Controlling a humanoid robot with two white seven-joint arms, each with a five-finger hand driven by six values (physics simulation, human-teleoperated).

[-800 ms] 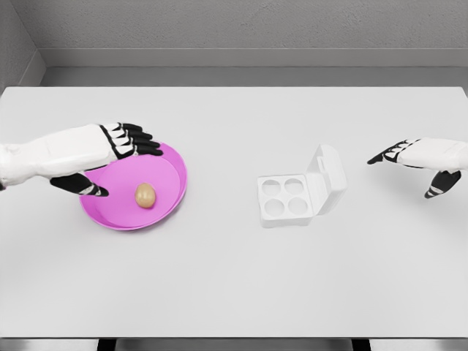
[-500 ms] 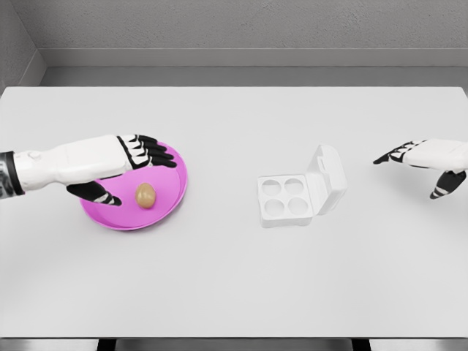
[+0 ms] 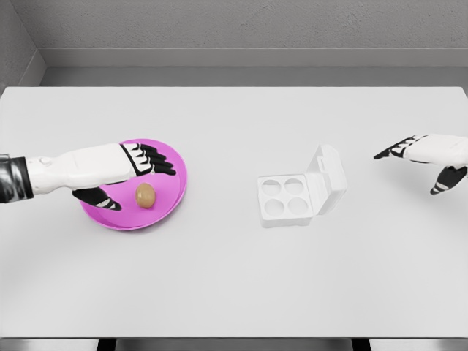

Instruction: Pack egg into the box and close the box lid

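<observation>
Left hand [image 3: 121, 167] hovers over the pink plate [image 3: 164, 207] at about nine o'clock on the white table [image 3: 234, 278], fingers spread and thumb dropped low, holding nothing. Its fingers [image 3: 157, 159] reach across the far side of the plate while the thumb sits just beside the brown egg [image 3: 145, 194], which lies on the plate's floor toward its near side; whether any digit touches the egg cannot be told, but the egg looks ungrasped. Over at three o'clock, the right hand [image 3: 431, 155] floats above the table with its fingers loosely extended, empty, and well apart from the white egg box [image 3: 287, 197]. That box rests a little right of centre, its four round cups all empty and its lid [image 3: 329, 174] hinged up on the three o'clock side, tilted open. Judged from this layout, the task has barely begun: the egg must be gripped, lifted, carried across to one of the cups and set down, and afterwards the lid must be swung over and pressed shut.
</observation>
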